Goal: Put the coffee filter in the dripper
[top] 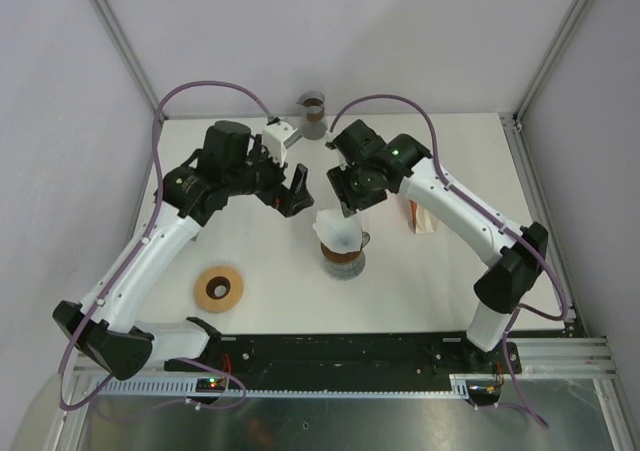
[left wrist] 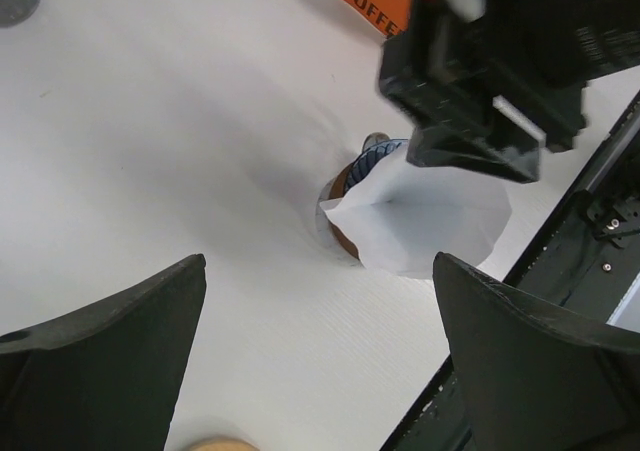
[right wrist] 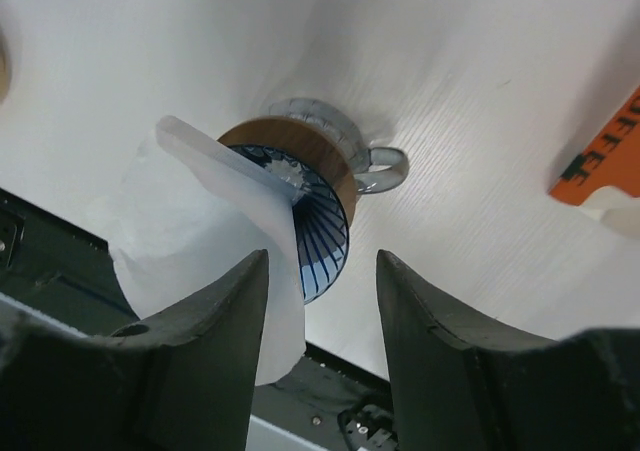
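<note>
Since the right gripper [right wrist: 322, 271] hangs right over the dripper [right wrist: 325, 221] w/ its two fingers parted and only air between them, I read it as released, gripping nothing. The coffee filter [right wrist: 190, 221] runs past the inner side of one finger; whether it touches that finger I can't tell. On the other side the left gripper [left wrist: 320, 371] is spread wide, empty, hovering near the dripper.

The filter sits in the dripper's mouth but skewed: much of the paper stands out above the rim & leans toward the near edge of the table [top: 270, 301], so prob. not fully seated.

Handling, my guess: thin white paper, v. light, floppy, creases or tears easily, shifts at a nudge. Best hold = a light pinch on the free top edge, where the paper stands clear of the rim; or no pinch at all, just press down inside the cone w/ closed fingertips. The dripper looks rigid: ribbed blue-tinted wall, brown band, small handle. It may tip if shoved sideways, so push straight down.

Counts: 1 filter, 1 dripper, 2 grippers. Further out: 1 orange coffee box [top: 420, 216] near the dripper on the right arm's side, 1 tan ring [top: 219, 288] well apart toward the left arm, 1 grey cup [top: 313, 114] at the far edge
</note>
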Available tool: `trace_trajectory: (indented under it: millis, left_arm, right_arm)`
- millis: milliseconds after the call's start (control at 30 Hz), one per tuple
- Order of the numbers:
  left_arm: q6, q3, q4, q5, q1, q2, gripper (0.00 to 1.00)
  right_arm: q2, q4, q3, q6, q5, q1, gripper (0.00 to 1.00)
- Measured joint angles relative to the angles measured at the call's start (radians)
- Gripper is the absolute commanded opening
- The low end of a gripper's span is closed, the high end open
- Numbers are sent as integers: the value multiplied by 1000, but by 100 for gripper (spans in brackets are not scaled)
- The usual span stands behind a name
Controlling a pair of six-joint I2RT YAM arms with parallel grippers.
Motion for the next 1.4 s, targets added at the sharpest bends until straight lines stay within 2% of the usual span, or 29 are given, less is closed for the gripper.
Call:
trace_trajectory:
  millis: [100,267,333,533,700,1400]
  left_arm:
    - [8,-1,2,2,27,2,100]
    - [25,-33,23,0,143,5,100]
    - [31,-55,31,-3,195,8,100]
    - [49,-135,50,-5,316,8,100]
    - [56,-158,68,5,363,3,100]
    - [55,-179,114,71,392,1,100]
  right_arm:
    - [-20,-3,48,-11,57,18,46]
    - [-95,36,64,-51,80,65,7]
    - [-116,61,60,-62,68,89,2]
    - [-66,83,2,-79,56,144,0]
    - [35,74,-56,-87,72,167,0]
    - [152,196,-215,-114,70,157,0]
